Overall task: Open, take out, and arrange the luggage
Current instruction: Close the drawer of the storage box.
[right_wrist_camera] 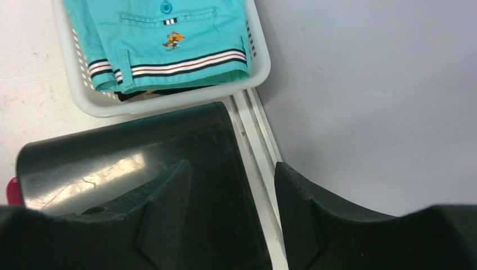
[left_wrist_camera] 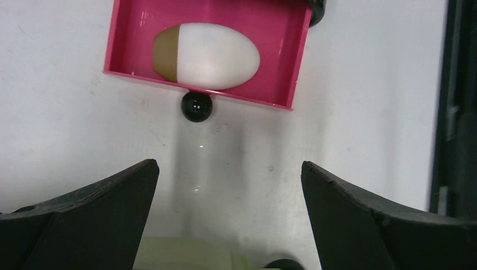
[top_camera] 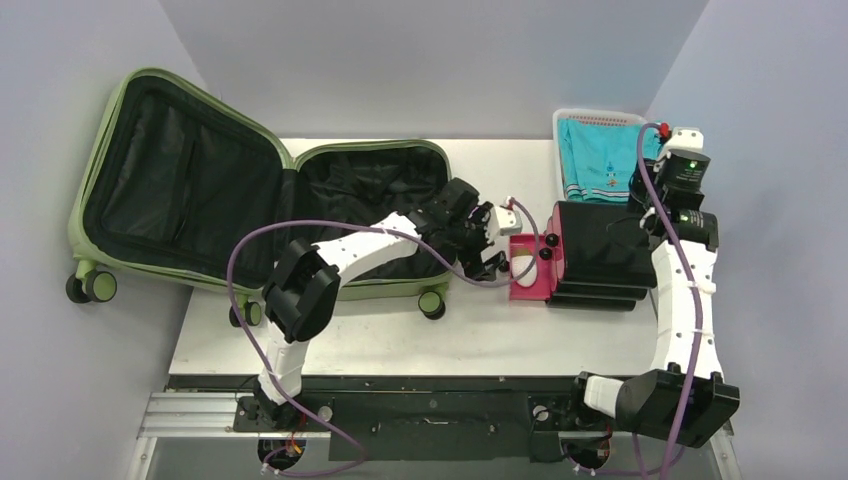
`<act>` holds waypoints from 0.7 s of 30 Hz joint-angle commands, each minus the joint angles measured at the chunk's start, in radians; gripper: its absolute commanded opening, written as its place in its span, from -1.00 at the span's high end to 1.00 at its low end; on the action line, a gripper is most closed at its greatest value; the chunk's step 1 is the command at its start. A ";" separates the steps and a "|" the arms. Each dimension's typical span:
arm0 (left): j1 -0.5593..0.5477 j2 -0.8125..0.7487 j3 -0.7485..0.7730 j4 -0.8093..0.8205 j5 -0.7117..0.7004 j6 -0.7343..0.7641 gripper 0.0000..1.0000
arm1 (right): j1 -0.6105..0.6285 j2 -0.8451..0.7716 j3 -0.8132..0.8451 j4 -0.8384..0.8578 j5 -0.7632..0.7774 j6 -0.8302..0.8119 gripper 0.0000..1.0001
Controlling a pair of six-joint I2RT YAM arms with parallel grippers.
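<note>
Only the left wrist view showed the brown end of the egg-shaped object beyond the left gripper, its fingers released; the right gripper grasped nothing.

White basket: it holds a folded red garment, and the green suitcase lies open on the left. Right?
No: the garment in the white basket is teal, not red, as the right wrist view shows. The green suitcase does lie open on the left.

1 olive-green suitcase, 1 small black case, 1 pink tray, 1 white-and-brown egg-shaped object, 1 white basket, 1 teal garment.
</note>
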 commanded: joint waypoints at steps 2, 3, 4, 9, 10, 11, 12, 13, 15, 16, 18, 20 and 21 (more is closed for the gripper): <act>-0.073 0.023 -0.008 -0.028 -0.133 0.453 -0.93 | -0.069 0.017 -0.033 0.041 -0.120 0.029 -0.06; -0.079 0.041 -0.016 -0.022 -0.173 0.503 -0.93 | -0.071 0.022 -0.039 0.042 -0.124 0.036 -0.06; -0.089 0.048 -0.033 -0.001 -0.190 0.524 -0.93 | -0.074 0.027 -0.050 0.042 -0.124 0.038 -0.06; -0.106 0.120 -0.047 0.072 -0.263 0.615 -0.93 | -0.080 0.017 -0.102 0.069 -0.164 0.055 -0.07; -0.106 0.148 -0.019 0.061 -0.262 0.619 -0.93 | -0.082 0.012 -0.117 0.077 -0.174 0.056 -0.07; -0.106 0.162 0.017 0.055 -0.259 0.619 -0.93 | -0.085 0.011 -0.122 0.078 -0.178 0.056 -0.07; -0.106 0.191 0.036 0.036 -0.256 0.618 -0.93 | -0.091 0.009 -0.129 0.079 -0.184 0.056 -0.07; -0.105 0.204 0.067 0.029 -0.254 0.615 -0.93 | -0.098 0.009 -0.135 0.080 -0.187 0.055 -0.07; -0.103 0.237 0.103 0.019 -0.247 0.606 -0.93 | -0.110 0.006 -0.140 0.078 -0.199 0.055 -0.07; -0.101 0.252 0.111 0.024 -0.242 0.598 -0.95 | -0.115 0.006 -0.143 0.079 -0.206 0.057 -0.07; -0.094 0.267 0.126 0.044 -0.224 0.582 -0.97 | -0.124 0.006 -0.148 0.080 -0.222 0.059 -0.07; -0.085 0.283 0.139 0.057 -0.207 0.564 -0.95 | -0.130 0.006 -0.152 0.079 -0.232 0.061 -0.07; -0.082 0.290 0.153 0.050 -0.201 0.562 -0.87 | -0.131 0.008 -0.154 0.079 -0.234 0.061 -0.07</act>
